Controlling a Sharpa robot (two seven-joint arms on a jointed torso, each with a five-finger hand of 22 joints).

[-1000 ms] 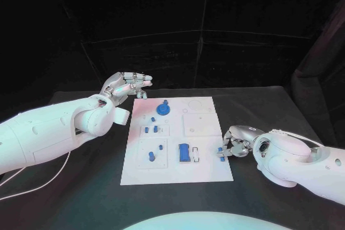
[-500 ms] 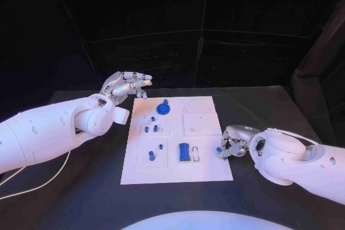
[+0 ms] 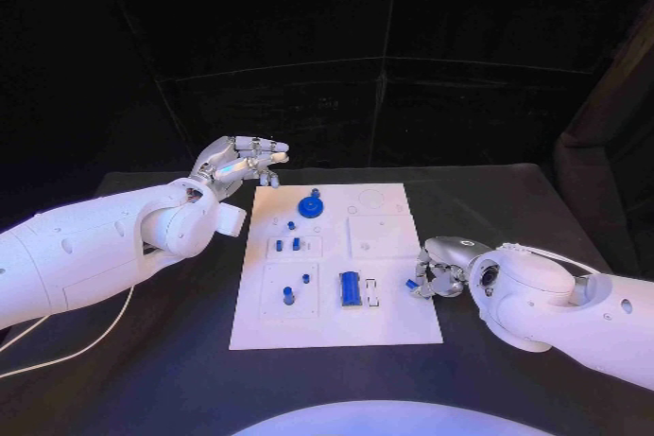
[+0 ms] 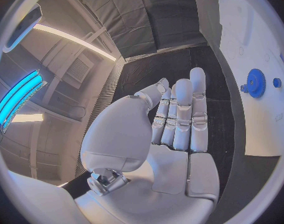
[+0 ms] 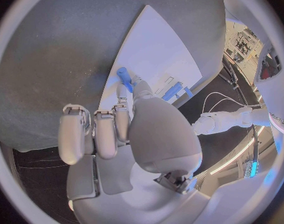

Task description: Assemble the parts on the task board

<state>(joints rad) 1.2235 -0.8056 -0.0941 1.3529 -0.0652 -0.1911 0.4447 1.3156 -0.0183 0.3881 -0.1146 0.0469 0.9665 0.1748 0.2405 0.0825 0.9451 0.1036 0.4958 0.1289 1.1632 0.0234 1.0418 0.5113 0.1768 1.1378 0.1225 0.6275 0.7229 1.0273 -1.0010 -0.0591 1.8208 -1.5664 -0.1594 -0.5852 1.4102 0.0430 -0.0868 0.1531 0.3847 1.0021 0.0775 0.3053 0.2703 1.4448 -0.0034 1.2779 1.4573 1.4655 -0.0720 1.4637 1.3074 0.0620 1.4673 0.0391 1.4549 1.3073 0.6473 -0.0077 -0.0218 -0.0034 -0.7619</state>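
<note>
Right robot hand (image 3: 438, 275) at the right edge of the task board (image 3: 388, 332), lower right of the head view; we see it pinching a small blue part (image 3: 410, 285), which over the last second has barely moved and now hangs just above the board's rim; we judge this to be transport toward a seat on the board, insertion not yet done. The right wrist view confirms the part (image 5: 124, 76) held at the fingertips (image 5: 125, 92) over the board's edge. Left robot hand (image 3: 243, 162), upper left of the frame, remains raised beside the board's far corner, unchanged, fingers loosely spread and grasping nothing. On the board we note a blue gear (image 3: 311, 207) near the top, small blue pegs (image 3: 286, 244) at mid-left, and a blue block (image 3: 351, 287) standing low in the centre; none of these has shifted. The worktop (image 3: 163, 360) is black and matt; dark curtains (image 3: 409, 105) enclose the room behind it.
</note>
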